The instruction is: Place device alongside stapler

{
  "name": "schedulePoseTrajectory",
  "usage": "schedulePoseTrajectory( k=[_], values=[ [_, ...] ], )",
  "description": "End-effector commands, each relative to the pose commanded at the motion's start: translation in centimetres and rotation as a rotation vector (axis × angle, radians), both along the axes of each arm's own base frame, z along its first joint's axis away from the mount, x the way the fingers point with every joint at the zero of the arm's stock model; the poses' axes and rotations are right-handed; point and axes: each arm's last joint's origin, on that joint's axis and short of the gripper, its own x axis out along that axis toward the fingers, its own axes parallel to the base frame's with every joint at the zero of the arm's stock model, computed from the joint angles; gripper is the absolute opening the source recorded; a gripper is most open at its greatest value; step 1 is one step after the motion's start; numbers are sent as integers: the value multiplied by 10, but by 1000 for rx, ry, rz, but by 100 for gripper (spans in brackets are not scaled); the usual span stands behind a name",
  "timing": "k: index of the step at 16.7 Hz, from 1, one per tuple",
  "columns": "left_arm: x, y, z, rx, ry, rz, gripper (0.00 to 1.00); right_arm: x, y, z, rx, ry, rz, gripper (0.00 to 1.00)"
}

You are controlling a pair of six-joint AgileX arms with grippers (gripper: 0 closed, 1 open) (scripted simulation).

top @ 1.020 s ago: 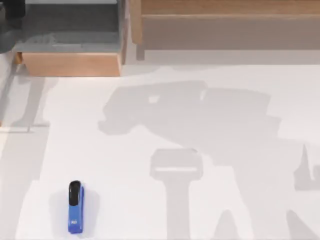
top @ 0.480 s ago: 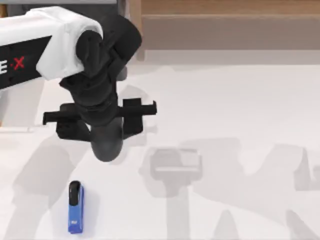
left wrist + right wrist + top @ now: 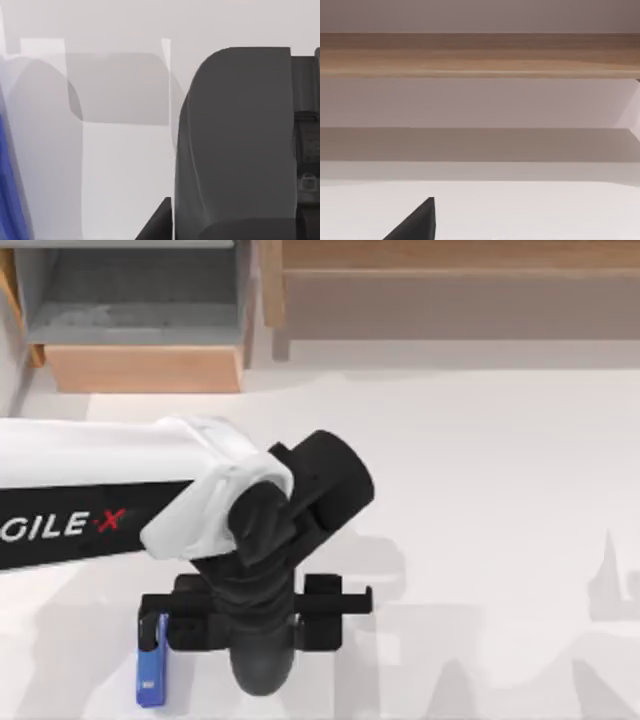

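The left tool (image 3: 262,640) hangs low over the worktop (image 3: 500,500) at lower left of the top view, the stapler (image 3: 150,680) just beside it, long axis top-to-bottom (whether its fingers are parted cannot be told).

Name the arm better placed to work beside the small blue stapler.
Left. Its gripper hangs over the table's near-left area, right beside the small blue stapler.

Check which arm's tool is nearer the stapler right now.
Left. Its tool hangs just to the right of the stapler at the table's near-left; the right arm is off away from it.
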Motion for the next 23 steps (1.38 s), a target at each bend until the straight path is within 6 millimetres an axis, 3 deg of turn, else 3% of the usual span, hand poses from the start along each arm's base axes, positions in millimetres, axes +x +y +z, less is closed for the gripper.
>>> schedulePoseTrajectory(
  k=[18,23],
  values=[
    [4,-5,1,-36,-39,-1,0,0,0,0,0,0,0,100],
    [2,-1,-11,-12,-11,0,0,0,0,0,0,0,0,100]
  ],
)
